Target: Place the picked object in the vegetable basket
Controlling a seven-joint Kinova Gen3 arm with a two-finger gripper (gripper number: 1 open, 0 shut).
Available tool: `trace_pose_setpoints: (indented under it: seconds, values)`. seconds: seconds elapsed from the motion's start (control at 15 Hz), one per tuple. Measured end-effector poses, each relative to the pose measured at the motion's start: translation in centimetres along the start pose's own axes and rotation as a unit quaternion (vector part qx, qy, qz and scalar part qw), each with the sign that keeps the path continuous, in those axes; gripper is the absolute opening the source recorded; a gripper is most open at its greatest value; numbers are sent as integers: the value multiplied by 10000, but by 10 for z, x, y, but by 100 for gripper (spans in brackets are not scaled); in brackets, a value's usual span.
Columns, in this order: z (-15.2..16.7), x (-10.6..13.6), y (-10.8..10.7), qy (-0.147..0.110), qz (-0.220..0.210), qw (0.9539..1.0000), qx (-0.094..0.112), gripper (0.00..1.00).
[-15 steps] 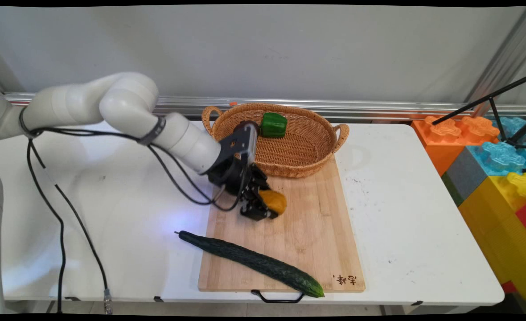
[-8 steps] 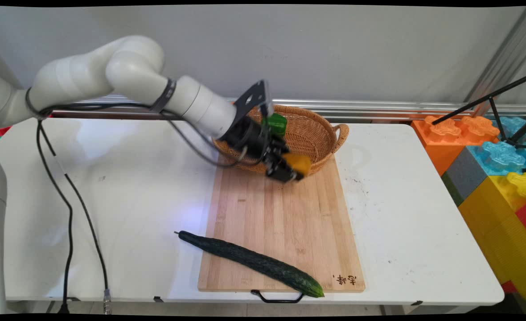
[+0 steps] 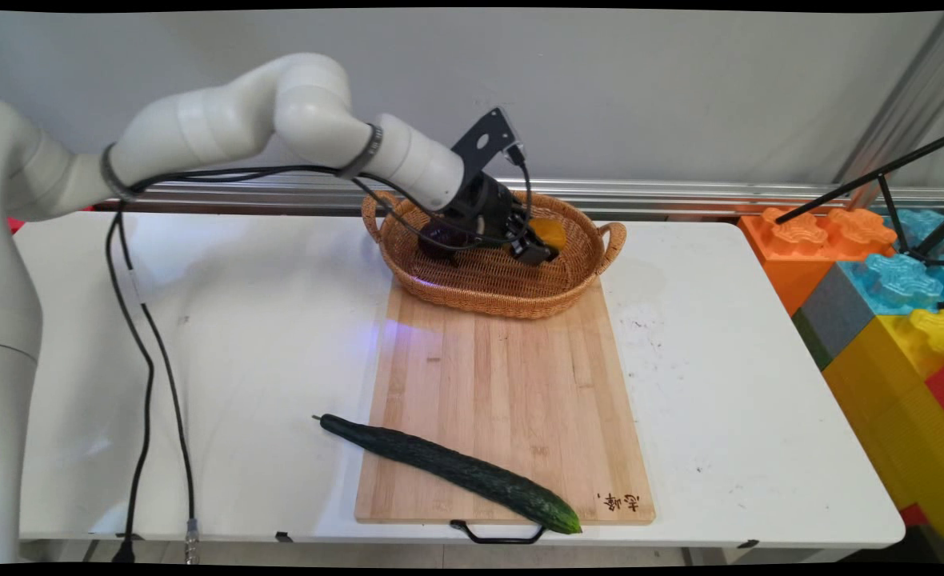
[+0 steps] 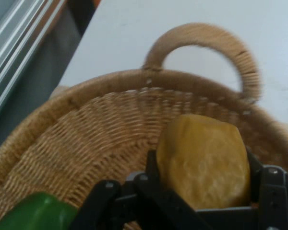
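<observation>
While clamped between the two fingers of the gripper, the yellow-orange rounded item, possibly a lemon or small potato, sits inside the wicker basket, near its right-hand handle. Whether the item touches the basket floor cannot be determined. A green pepper lies in the same basket, beside the gripper. The basket stands at the far end of the wooden cutting board, overlapping its edge. A cucumber lies diagonally across the board's near left corner, well apart from the basket. Both board and cucumber rest on the white table.
</observation>
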Motion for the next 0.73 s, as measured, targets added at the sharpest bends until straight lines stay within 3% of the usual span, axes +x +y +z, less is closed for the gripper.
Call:
trace_pose_setpoints:
  seconds: [0.2, 0.53, 0.6, 0.73]
  values:
    - [30, -6, -11, -141, -105, 9998, 125, 0]
    - [67, -12, -16, -250, -264, 9992, 161, 0]
    - [72, -11, -16, -240, -299, 9991, 156, 100]
    - [78, -6, -15, -184, -385, 9990, 146, 100]
